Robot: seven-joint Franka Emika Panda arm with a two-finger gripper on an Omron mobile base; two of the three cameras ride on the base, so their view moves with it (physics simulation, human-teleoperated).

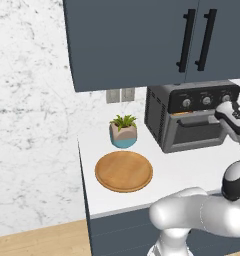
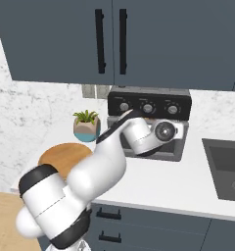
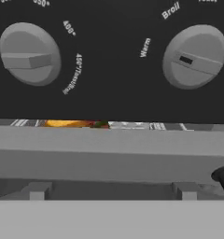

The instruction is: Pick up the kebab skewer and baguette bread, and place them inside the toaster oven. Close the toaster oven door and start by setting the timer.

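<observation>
Toaster oven (image 1: 192,117) at upper right of the surface (image 1: 187,170), bread and skewer apparently inside behind its nearly shut door (image 3: 109,154), wooden plate (image 1: 123,171) bare; gripper at the knobs (image 3: 30,53), spread uncertain; timer unset.

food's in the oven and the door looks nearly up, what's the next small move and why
Probably push the toaster oven door fully shut. In the hand view a narrow gap under the knob panel still shows the baguette bread, and the knobs look untouched.
</observation>
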